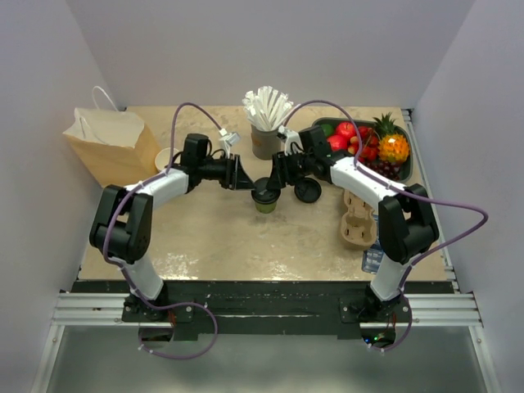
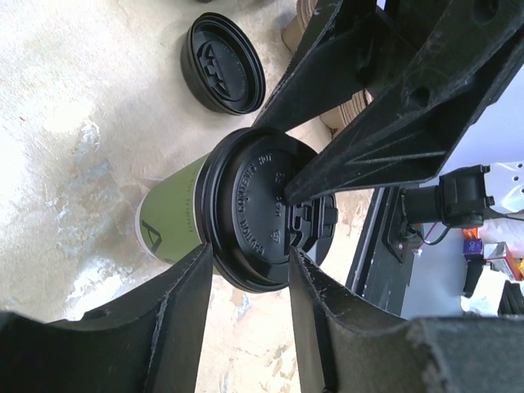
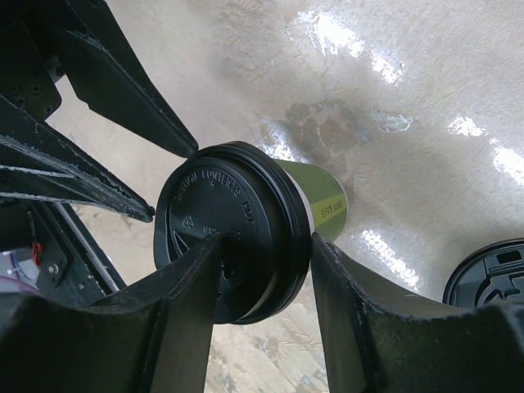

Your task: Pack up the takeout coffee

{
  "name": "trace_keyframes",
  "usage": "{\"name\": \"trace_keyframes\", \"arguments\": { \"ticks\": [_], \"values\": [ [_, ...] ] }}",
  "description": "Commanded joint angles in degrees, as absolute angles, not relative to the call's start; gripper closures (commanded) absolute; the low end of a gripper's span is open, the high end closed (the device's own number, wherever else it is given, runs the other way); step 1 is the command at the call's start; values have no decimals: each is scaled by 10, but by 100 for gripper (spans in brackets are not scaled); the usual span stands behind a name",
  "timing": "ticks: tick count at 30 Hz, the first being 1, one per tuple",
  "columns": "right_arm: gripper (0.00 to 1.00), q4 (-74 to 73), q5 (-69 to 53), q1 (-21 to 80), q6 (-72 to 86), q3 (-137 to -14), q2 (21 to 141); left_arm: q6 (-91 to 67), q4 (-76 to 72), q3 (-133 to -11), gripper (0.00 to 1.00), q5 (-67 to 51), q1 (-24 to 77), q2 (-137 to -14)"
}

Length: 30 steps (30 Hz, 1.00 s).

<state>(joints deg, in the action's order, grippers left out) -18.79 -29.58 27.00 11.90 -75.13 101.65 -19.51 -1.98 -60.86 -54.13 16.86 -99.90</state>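
At the centre of the table, the takeout coffee (image 1: 264,199) stands upright, long axis vertical and black lid on, flanked by two claws set at opposite sides. The left gripper (image 2: 250,255) straddles the lid rim with its fingers half-spread, and the right gripper (image 3: 266,246) does likewise from the other side. Whether either truly pinches the cup or merely brackets it cannot be told. Neither arm is nearer, as both are at the cup. The cardboard carrier (image 1: 358,219) lies on the right arm's side and the paper bag (image 1: 110,141) at far left, so the lift likely falls to whichever arm is nearer the destination.
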Motion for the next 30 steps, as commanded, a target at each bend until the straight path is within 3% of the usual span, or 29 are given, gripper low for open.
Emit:
{"name": "trace_keyframes", "arguments": {
  "ticks": [1, 8, 17, 25, 30],
  "values": [
    [50, -165, -321, 271, 140, -739, 1021, -217, -42, -631, 54, -546, 177, -1012],
    [56, -141, -359, 265, 171, -715, 1022, -228, -49, -636, 55, -546, 178, -1025],
    [56, -100, -401, 259, 215, -684, 1026, -197, -13, -639, 55, -531, 178, -1027],
    [41, -109, -373, 254, 212, -668, 1018, -166, 24, -635, 56, -516, 178, -1025],
    [44, -69, -418, 250, 221, -637, 1016, -161, 30, -633, 56, -505, 178, -1034]
  ]
}}
